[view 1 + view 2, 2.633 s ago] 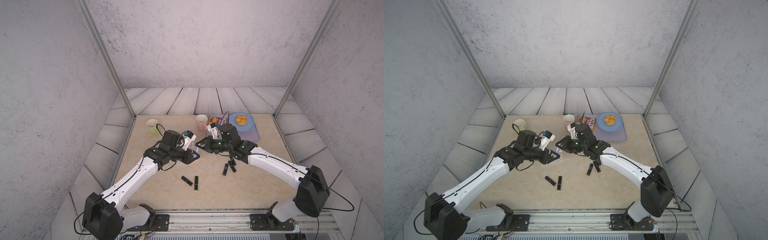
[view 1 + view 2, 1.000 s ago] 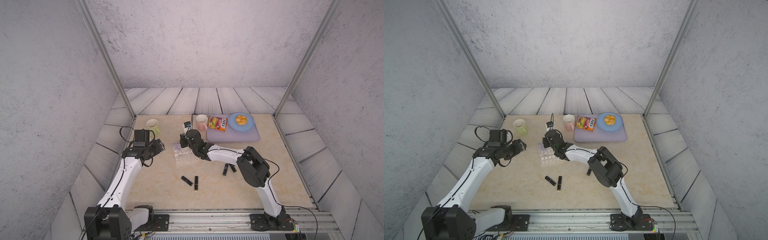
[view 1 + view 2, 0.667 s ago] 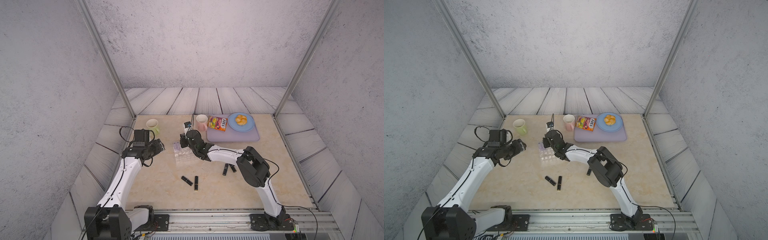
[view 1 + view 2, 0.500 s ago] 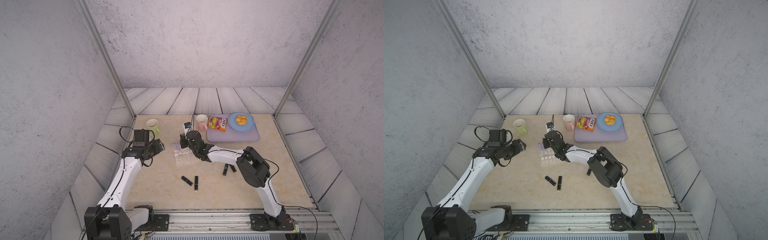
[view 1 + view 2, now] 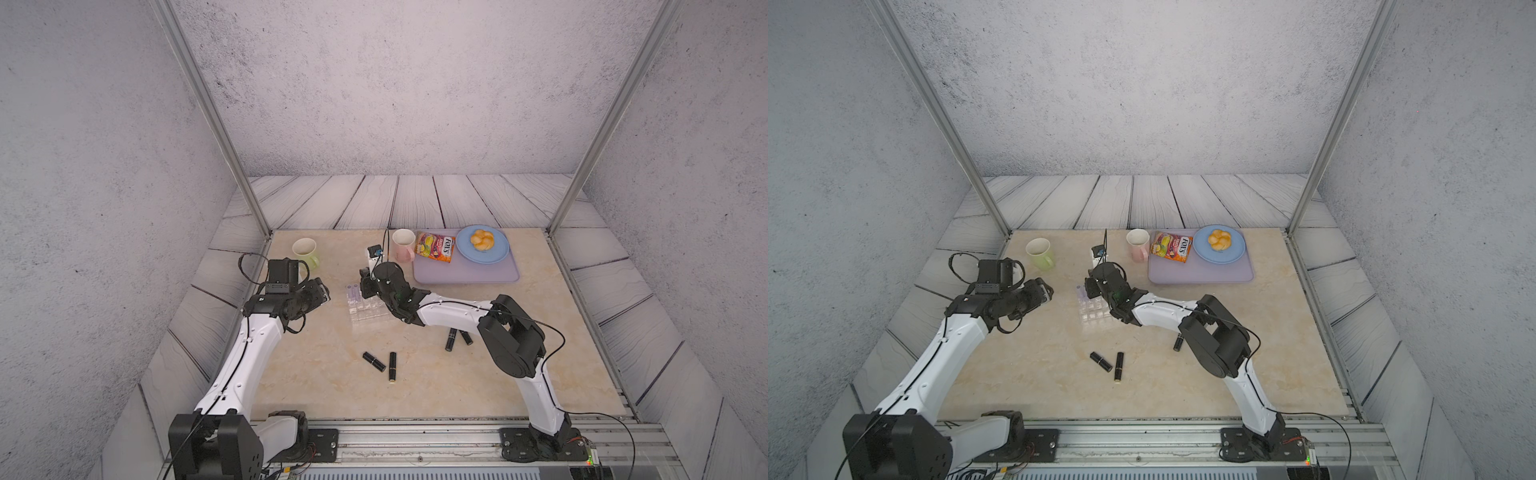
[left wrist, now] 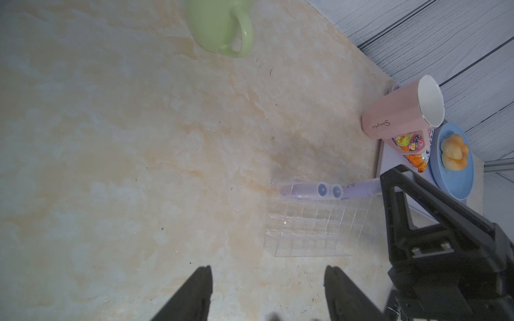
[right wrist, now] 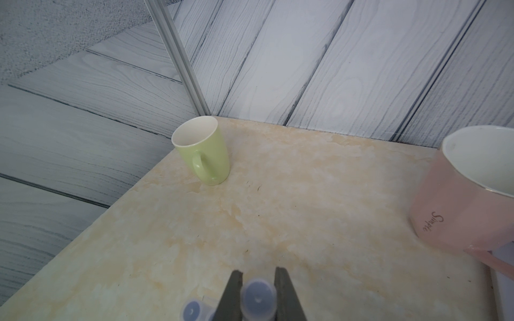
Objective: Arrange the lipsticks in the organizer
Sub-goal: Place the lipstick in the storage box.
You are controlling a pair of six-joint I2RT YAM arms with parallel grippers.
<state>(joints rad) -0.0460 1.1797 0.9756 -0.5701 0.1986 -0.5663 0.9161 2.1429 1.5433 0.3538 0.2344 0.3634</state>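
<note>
In a top view, organizer (image 5: pixel 365 311) mid-table, black lipsticks (image 5: pixel 392 365) loose toward front edge; left wrist: left gripper (image 6: pixel 267 268) apart, empty; right wrist: right gripper (image 7: pixel 258 275) clamped on lilac lipstick (image 7: pixel 257 296) at organizer's far edge, probably light, stiff, slick, best pinched mid-barrel.

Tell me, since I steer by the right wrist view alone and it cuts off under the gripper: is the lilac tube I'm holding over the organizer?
Observer: Yes. In the left wrist view the held lilac lipstick is at the organizer's row nearest the mugs. Whether its base is in a cell I cannot tell.
Operator: Anything already in that row?
Observer: Yes, two lilac lipsticks stand there, right beside yours.
Operator: What lies loose?
Observer: In a top view four black lipsticks lie on the table: two near the front and two beside the right arm.
</note>
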